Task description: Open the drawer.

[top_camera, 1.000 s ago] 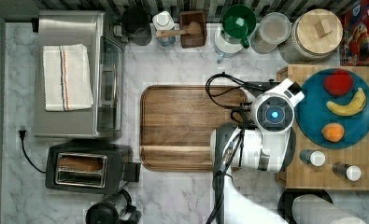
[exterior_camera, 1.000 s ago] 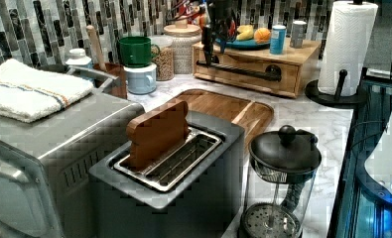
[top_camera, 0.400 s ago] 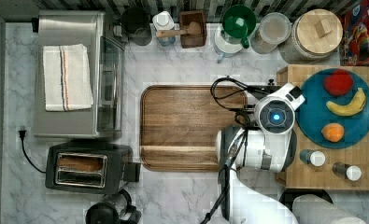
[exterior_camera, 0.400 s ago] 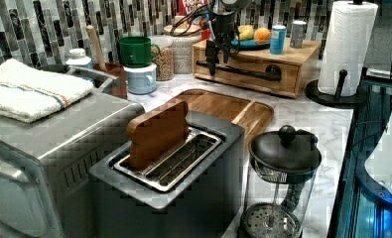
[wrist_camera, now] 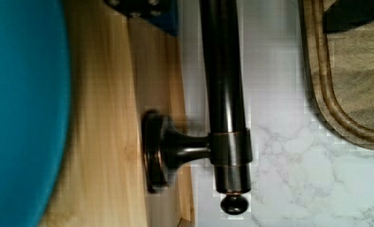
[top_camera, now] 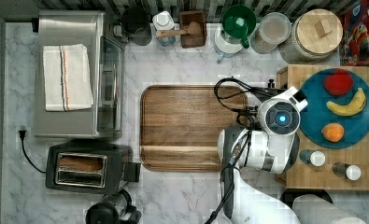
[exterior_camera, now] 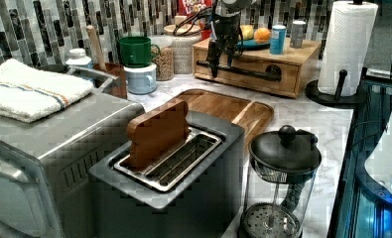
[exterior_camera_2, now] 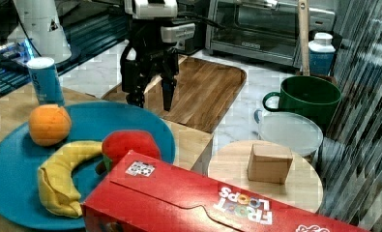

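A black robot gripper [exterior_camera: 222,62], fingers spread open, straddles the shallow light bamboo drawer's [exterior_camera: 243,70] thin black bar handle [exterior_camera: 238,71], a rigid, probably slick hold.

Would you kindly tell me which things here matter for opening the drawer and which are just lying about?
Job: drawer, its handle, gripper.
Lying about: tray, toaster, blue plate, cereal box, green mug, paper towel roll.

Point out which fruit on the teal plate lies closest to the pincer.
The round orange fruit on the teal plate; it sits on the plate's side toward the black pincer, while the red fruit and yellow banana lie farther back.
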You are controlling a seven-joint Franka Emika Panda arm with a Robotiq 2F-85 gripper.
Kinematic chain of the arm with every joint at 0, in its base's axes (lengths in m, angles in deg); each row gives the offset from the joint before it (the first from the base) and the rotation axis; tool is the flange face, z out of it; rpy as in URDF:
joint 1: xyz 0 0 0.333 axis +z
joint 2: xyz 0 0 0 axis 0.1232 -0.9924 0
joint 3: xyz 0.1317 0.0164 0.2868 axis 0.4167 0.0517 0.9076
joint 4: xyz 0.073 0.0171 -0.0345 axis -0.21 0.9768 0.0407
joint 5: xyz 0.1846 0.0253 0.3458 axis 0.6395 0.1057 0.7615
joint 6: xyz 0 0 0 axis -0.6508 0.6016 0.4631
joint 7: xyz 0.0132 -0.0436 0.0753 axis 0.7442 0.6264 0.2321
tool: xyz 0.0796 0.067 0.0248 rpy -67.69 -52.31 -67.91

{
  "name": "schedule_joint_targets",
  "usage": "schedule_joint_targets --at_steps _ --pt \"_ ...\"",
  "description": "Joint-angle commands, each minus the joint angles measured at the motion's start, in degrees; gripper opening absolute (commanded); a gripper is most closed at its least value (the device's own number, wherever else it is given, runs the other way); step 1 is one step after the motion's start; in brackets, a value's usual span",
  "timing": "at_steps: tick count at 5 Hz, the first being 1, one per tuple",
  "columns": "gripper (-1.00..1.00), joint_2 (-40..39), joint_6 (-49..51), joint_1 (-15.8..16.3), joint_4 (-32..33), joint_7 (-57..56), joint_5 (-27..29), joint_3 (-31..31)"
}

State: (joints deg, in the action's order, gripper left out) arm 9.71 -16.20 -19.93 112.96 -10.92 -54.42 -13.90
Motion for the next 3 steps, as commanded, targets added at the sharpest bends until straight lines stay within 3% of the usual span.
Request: schedule_joint_targets --at_steps 1,3 --pt "1.0 0.33 5.56 2.1 -0.4 2.51 0.8 1.6" --pt "1.0 1.36 7.15 4.33 0.81 5.58 3.52 4.05"
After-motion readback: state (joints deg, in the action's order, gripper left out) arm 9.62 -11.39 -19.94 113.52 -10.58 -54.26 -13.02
